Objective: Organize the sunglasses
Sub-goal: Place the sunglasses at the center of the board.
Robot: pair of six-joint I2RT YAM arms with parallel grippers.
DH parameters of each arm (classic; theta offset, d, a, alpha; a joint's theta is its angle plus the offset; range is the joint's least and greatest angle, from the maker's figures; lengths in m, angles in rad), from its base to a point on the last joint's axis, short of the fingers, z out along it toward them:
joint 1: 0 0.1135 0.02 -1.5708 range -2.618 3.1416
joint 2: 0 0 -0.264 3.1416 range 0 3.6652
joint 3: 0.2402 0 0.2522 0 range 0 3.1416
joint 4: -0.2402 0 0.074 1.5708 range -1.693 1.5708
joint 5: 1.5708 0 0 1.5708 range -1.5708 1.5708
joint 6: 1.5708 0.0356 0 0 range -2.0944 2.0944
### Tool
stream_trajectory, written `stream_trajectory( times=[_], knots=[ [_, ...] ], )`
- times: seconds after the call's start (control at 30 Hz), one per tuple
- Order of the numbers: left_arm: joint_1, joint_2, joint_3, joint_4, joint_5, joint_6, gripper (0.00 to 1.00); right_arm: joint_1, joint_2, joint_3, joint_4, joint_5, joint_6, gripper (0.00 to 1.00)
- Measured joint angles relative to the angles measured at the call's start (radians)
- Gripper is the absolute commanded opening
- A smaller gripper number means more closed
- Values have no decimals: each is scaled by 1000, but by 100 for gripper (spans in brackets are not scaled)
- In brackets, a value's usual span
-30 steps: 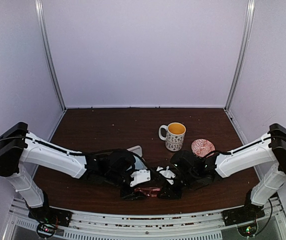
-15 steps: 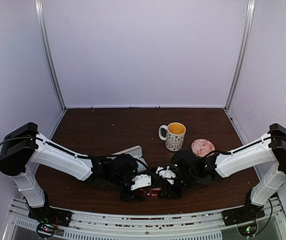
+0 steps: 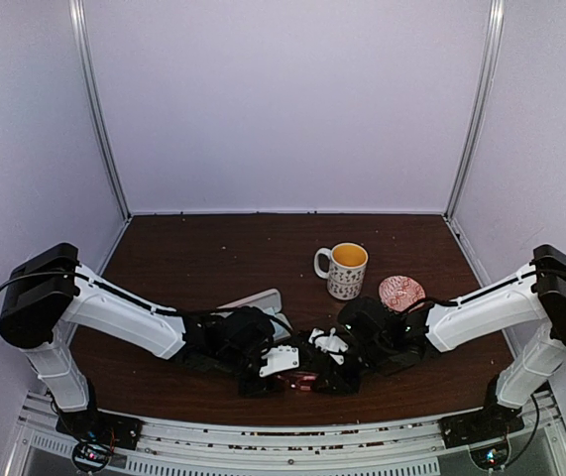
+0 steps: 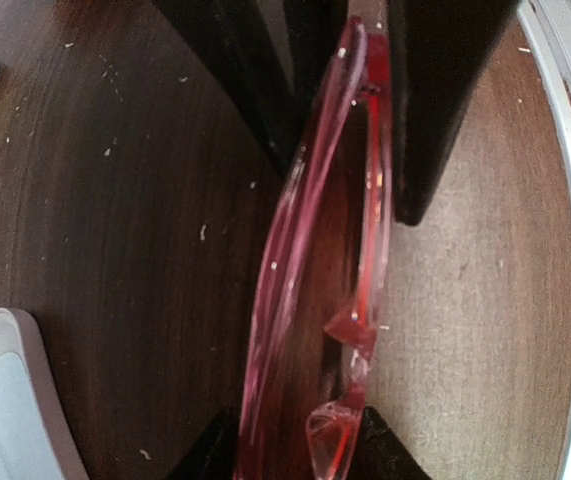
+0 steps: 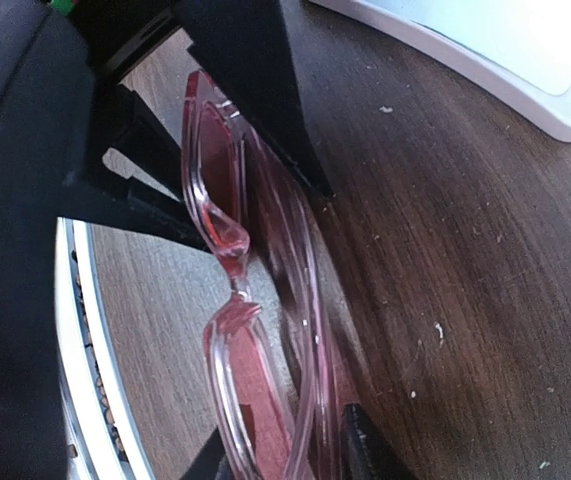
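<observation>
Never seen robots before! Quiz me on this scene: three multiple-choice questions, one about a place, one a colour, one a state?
1. The mug stands, seen from above: A left of the patterned dish; B inside it; C right of it.
2. The sunglasses frame is: A blue; B pink-red; C black.
3. The sunglasses are: A lying free; B in the mug; C gripped by the left fingers and right fingers.
Answers: A, mug sits left, apart; B, wrist views show it; C, fingers clamp both ends.
</observation>
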Motion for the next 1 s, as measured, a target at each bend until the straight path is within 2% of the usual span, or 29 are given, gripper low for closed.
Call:
stream_trajectory(
  times=[0.13,0.3,0.43,0.77,1.0],
  knots=[
    [0,0,1,-1,-16,0,35,-1,0,-1,1,0,14,39],
    [0,0,2,-1,-30,-2,34,-6,-2,-10,6,-8,26,57],
    [-2,-5,1,-2,-61,-5,34,-14,-24,-28,7,-31,44,66],
    [-44,-50,-5,1,-175,-1,34,-55,-161,-58,4,-121,133,68],
    [-56,-127,-42,5,-235,8,33,-107,-225,-63,-43,-121,171,67]
  ],
)
